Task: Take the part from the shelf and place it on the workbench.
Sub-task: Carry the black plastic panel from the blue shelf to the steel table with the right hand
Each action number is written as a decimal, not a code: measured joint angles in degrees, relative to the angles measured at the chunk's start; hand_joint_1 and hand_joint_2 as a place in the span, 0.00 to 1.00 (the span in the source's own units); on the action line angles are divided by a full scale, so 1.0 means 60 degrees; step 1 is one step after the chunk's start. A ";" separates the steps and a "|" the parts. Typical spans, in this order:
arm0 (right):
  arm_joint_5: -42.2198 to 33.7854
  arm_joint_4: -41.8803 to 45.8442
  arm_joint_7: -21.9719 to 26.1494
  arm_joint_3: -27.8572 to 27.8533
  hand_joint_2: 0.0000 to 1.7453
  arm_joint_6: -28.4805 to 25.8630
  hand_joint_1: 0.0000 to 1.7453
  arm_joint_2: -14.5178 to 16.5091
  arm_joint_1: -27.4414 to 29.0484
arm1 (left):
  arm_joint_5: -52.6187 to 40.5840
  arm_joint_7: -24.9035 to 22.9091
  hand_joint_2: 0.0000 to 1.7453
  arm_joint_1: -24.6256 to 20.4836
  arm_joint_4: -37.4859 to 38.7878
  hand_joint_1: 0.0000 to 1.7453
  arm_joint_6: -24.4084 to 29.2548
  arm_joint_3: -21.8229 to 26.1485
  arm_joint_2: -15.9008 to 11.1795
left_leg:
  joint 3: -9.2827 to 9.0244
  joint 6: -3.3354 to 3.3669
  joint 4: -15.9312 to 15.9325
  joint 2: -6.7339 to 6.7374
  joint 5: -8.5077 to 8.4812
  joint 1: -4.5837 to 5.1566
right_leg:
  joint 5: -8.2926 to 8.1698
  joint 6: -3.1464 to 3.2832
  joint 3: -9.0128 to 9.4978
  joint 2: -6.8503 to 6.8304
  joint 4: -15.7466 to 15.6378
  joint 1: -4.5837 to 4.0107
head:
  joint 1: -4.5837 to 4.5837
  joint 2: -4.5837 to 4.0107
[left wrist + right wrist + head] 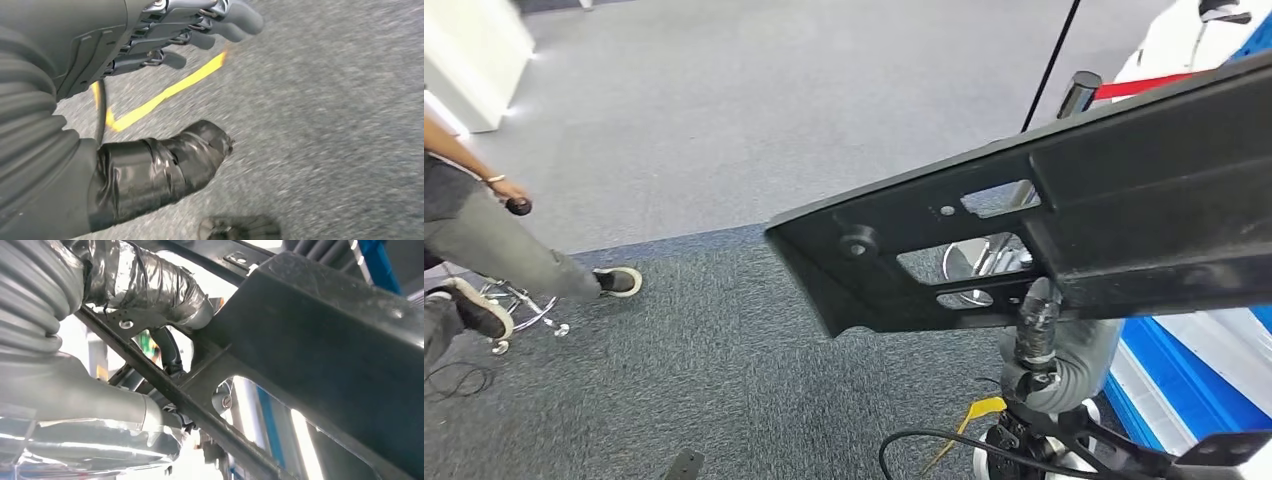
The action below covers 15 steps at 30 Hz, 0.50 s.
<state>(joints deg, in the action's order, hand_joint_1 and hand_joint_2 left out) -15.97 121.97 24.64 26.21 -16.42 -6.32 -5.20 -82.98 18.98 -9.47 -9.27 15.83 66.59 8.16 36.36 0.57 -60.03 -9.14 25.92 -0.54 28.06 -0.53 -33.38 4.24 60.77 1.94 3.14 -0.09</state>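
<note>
Right hand (165, 305) grips the part (1064, 220), its taped thumb pressed on one face and its fingers behind the long black plastic panel. That part stretches from the middle of the head view up to the right edge, tilted, held in the air above the grey carpet (724, 120). Left hand (185, 30) hangs over the carpet holding nothing, its fingers loosely spread; a yellow floor line (165, 95) runs beneath it. Behind the part, in the upper right of the head view, stands a post with a red belt (1139, 85). At the left edge a person (484, 240) sits on a stool, legs stretched out.
</note>
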 joint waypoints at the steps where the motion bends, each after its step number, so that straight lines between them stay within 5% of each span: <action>1: -0.0064 -0.0079 0.0006 0.0017 1.00 0.0118 1.00 0.0010 -0.0082 | 0.0046 -0.0017 1.00 0.0040 0.0000 0.00 0.0014 0.0025 -0.0001 | 0.0075 -0.0050 -0.0133 0.0222 0.0054 0.0019 | -0.0001 0.0060 0.0049 -0.0150 -0.0044 0.0016 | 0.0048 0.0000; 4: -0.0128 -0.0274 0.0029 0.0062 1.00 0.0288 1.00 0.0040 -0.0218 | 0.0125 -0.0083 1.00 0.0063 0.0000 0.00 0.0038 0.0075 0.0006 | 0.0841 -0.0185 -0.1523 0.1219 0.0619 0.0044 | 0.0061 0.0198 0.0180 -0.0665 -0.0097 -0.0032 | 0.0187 0.0000; 6: -0.0187 -0.0439 0.0042 0.0109 1.00 0.0390 1.00 0.0045 -0.0288 | 0.0169 -0.0150 1.00 0.0084 0.0000 0.00 0.0086 0.0118 0.0009 | 0.1378 -0.0218 -0.2385 0.1411 0.0791 0.0016 | 0.0134 0.0230 0.0239 -0.0993 -0.0093 -0.0083 | 0.0194 0.0000; 8: -0.0277 -0.0617 0.0068 0.0164 1.00 0.0497 1.00 0.0059 -0.0372 | 0.0233 -0.0167 1.00 0.0131 0.0000 0.00 0.0159 0.0185 0.0010 | 0.1248 -0.0161 -0.1975 0.1483 0.0327 0.0016 | 0.0221 0.0232 0.0339 -0.1269 -0.0095 -0.0128 | 0.0197 0.0000; 10: -0.0330 -0.0764 0.0094 0.0197 1.00 0.0597 1.00 0.0097 -0.0466 | 0.0299 -0.0135 1.00 0.0144 0.0000 0.00 0.0219 0.0260 0.0006 | 0.0644 0.0014 -0.0722 0.1842 -0.0241 0.0124 | 0.0316 0.0217 0.0467 -0.1509 -0.0115 -0.0179 | 0.0189 0.0000; 12: -0.0357 -0.0890 0.0110 0.0215 1.00 0.0677 1.00 0.0128 -0.0556 | 0.0341 -0.0072 1.00 0.0117 0.0000 0.00 0.0254 0.0320 0.0001 | 0.0287 0.0191 -0.0001 0.2173 -0.0380 0.0283 | 0.0376 0.0156 0.0551 -0.1717 -0.0168 -0.0220 | 0.0183 0.0000; 15: -0.0415 -0.1055 0.0138 0.0245 1.00 0.0743 1.00 0.0166 -0.0681 | 0.0390 0.0043 1.00 0.0158 0.0001 0.00 0.0267 0.0395 0.0005 | 0.0176 0.0309 0.0187 0.1963 -0.0350 0.0298 | 0.0444 0.0026 0.0704 -0.1939 -0.0287 -0.0258 | 0.0178 0.0000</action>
<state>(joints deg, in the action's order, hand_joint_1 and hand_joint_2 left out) -18.46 115.64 25.47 27.68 -11.96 -5.32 -9.29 -80.64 19.24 -8.52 -9.26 17.43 68.96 8.19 37.41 2.42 -58.91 2.63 23.82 1.25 30.72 -0.38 -29.16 -7.39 59.05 0.39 4.21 -0.09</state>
